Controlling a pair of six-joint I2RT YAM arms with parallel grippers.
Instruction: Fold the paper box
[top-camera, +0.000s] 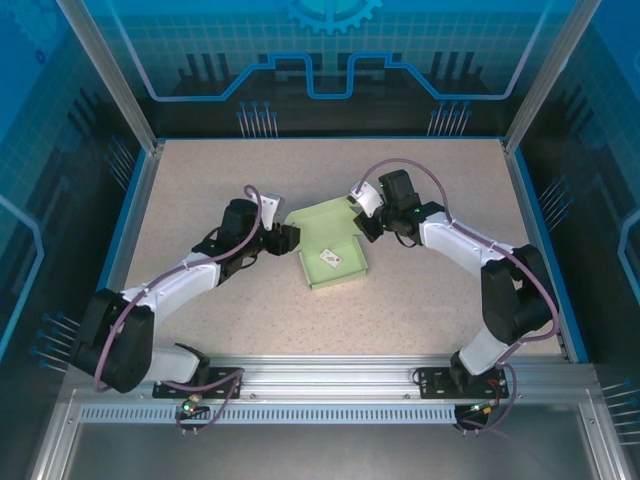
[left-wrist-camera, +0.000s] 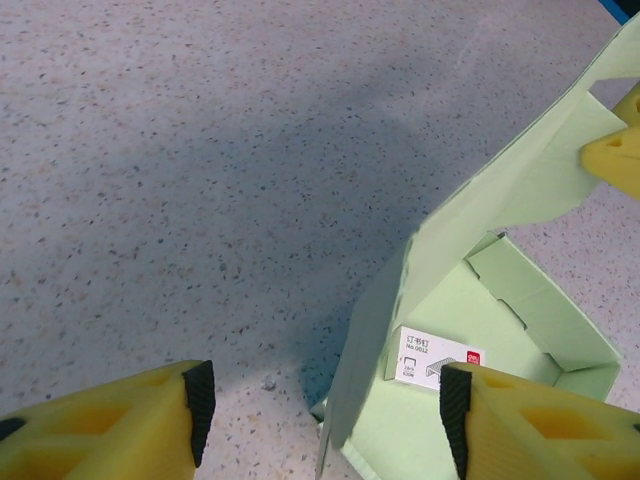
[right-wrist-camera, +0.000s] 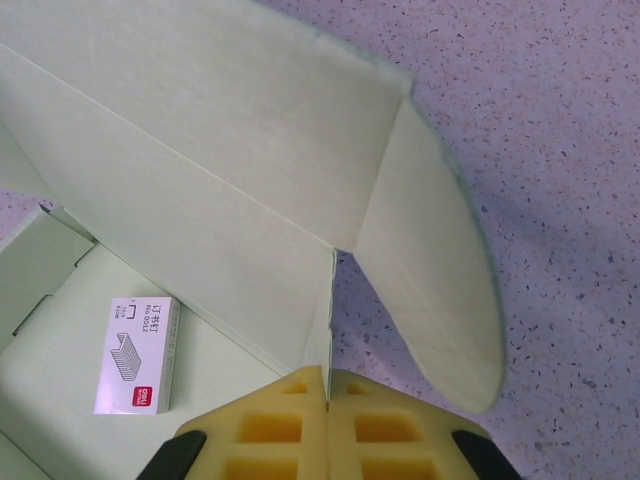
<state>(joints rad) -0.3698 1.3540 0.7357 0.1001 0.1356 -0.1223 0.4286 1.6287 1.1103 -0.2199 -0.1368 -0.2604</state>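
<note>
Both arms bent inward over the counter (top-camera: 200, 180), one hand spread, the other pinched

The left arm (top-camera: 175, 285) reaches from the near-left corner toward the middle, forearm low and slanting. The left hand (top-camera: 284, 238) points aslant toward the box lid, its yellow fingers (left-wrist-camera: 110, 430) set well apart and touching nothing. The right arm (top-camera: 460, 240) comes from the near-right corner, elbow raised by the right edge and wrist turned inward. The right hand (top-camera: 366, 216) has its pads pressed together on an upright wall of the paper box (right-wrist-camera: 200, 180).
</note>
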